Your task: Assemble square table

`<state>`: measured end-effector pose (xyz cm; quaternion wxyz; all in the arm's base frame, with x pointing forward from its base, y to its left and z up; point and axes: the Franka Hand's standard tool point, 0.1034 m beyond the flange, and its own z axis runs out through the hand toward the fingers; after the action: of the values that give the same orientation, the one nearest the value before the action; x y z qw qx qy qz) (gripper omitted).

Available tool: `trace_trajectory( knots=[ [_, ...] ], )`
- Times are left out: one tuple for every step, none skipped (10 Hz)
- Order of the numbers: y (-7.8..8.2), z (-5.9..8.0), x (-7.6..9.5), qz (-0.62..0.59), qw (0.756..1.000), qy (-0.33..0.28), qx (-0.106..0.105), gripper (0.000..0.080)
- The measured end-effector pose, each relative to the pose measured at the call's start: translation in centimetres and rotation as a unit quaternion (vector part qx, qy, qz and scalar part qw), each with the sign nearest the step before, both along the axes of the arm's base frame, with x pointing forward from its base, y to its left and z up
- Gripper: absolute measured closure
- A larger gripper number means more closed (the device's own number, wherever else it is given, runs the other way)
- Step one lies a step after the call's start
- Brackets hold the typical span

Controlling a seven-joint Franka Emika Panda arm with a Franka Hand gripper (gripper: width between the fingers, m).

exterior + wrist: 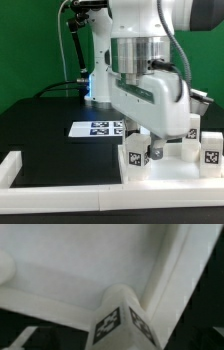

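hand [143,135]: low over the square table, fingers partly hidden behind the legs, open | square table [172,165]: on the black counter [45,130] at the exterior view's right, against the white barrier strip [60,187] | legs: tagged leg [122,319] upright at the top's corner | marker board [97,128]: flat on the counter behind.

The square table top [175,160] is showing plain white, and in the wrist view its tray surface [80,269] is reading a soft off-white. The legs [137,150] are wearing black-and-white square tags (one at three o'clock too). The marker board [97,128] is carrying similar prints. The table surface [45,125] is showing black, the backdrop [30,40] green.
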<state>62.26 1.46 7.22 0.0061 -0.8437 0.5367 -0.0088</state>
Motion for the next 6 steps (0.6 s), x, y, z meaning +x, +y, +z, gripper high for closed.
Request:
trace_trajectory(
  knots=[
    [-0.25,0.03,0.11,0.082,0.997,0.000,-0.007,0.0150],
    [-0.43,0.16,0.37,0.152,0.988,0.000,-0.013,0.0150],
    [-0.40,0.10,0.31,0.151,0.988,0.000,-0.012,0.0150],
    [-0.41,0.10,0.31,0.147,0.989,0.000,-0.012,0.0150],
    [-0.41,0.10,0.30,0.147,0.989,0.000,-0.012,0.0279],
    [-0.39,0.10,0.30,0.127,0.992,0.000,-0.011,0.0279]
  ],
)
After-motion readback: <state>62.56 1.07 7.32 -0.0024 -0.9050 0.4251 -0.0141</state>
